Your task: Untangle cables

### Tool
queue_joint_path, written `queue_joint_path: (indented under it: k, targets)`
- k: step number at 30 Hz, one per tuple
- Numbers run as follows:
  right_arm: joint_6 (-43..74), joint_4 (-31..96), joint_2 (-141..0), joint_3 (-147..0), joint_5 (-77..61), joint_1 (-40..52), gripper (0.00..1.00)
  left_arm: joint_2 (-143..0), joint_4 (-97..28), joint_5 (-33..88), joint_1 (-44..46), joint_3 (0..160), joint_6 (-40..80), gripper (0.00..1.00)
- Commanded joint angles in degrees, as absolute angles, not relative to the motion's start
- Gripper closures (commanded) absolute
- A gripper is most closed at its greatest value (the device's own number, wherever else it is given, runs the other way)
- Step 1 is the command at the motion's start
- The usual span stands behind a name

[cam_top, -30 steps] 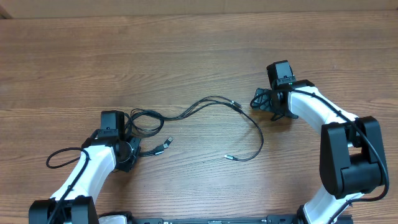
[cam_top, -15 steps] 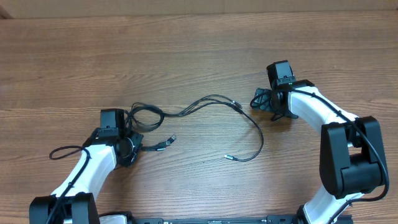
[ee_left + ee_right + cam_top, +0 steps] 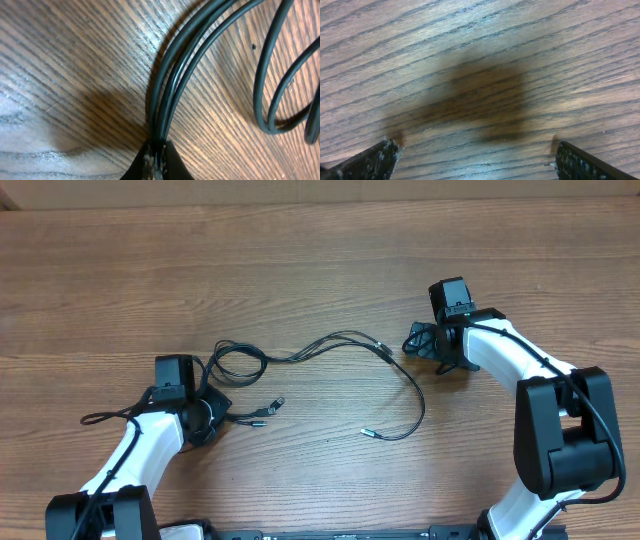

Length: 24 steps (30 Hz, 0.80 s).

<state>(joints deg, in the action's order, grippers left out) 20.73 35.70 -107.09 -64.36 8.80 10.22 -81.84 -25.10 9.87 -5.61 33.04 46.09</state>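
Cables [image 3: 345, 336], thin, black, silver-tipped, sprawl in loose loops across the mid tabletop [image 3: 300, 260]. Three strands sit pinched in the closed left end effector [image 3: 156, 161]. The right end effector [image 3: 475, 159] gapes wide, holding nothing.

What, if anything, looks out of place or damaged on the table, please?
Only the cables look untidy. Several strands loop over one another near the left gripper, which pinches a bundle of them, while the rest trail across the table. No damage or spill shows.
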Motion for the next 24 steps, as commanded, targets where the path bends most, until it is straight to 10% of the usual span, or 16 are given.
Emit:
queue_joint_path:
  k: [1, 13, 24]
  targets:
    - [20.5, 35.6, -106.6, -64.2, 8.7, 10.3, 0.00, -84.3, -27.5, 9.4, -8.4, 31.0, 37.6, 0.96]
    - [20.5, 35.6, -106.6, -64.2, 8.7, 10.3, 0.00, -84.3, -25.8, -17.1, -15.1, 31.0, 28.9, 0.95]
    - [20.5, 35.6, -106.6, -64.2, 8.7, 10.3, 0.00, -84.3, -35.0, -16.9, -15.1, 47.2, 28.3, 0.62]
